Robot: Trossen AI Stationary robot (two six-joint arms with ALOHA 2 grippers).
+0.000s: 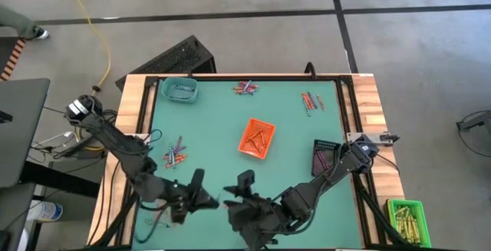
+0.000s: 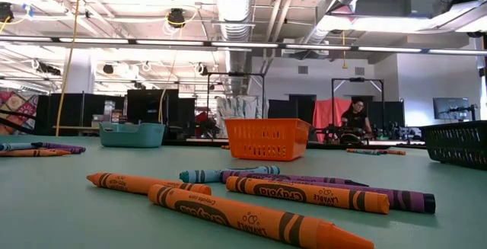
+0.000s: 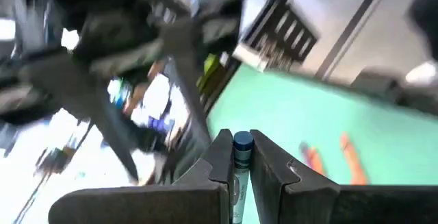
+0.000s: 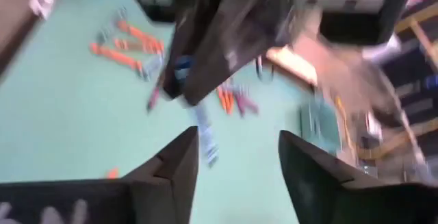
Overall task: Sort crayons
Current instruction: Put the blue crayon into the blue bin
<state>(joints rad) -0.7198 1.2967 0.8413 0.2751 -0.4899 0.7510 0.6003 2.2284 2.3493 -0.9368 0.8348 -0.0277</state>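
Desk (image 1: 230, 166): teal mat with wood edging, grey concrete floor around it. Low view looks into an open workshop with ducts and strip lights overhead and a person (image 2: 355, 118) seated far back.

On the desk: teal tray (image 1: 179, 89) at the far left corner, orange tray (image 1: 256, 138) near the middle, dark tray (image 1: 325, 156) on the right. A green bin of yellow-olive sticks (image 1: 406, 219) sits off the desk's right near corner.

Crayons lie in loose clusters: one (image 1: 246, 89) at the far middle edge, one (image 1: 311, 101) far right, one (image 1: 176, 156) on the left beside the left arm. Close in the low view they show paper-wrapped sticks in orange (image 2: 259, 218), purple (image 2: 335, 189) and blue-grey (image 2: 228, 174), lying flat, some touching.

Left gripper (image 1: 211, 199) is at the near edge, jaws closed on a blue crayon (image 3: 241, 148) whose tip stands up between the fingers. Right gripper (image 1: 230, 193) is just beside it, facing it, jaws spread wide and holding nothing.
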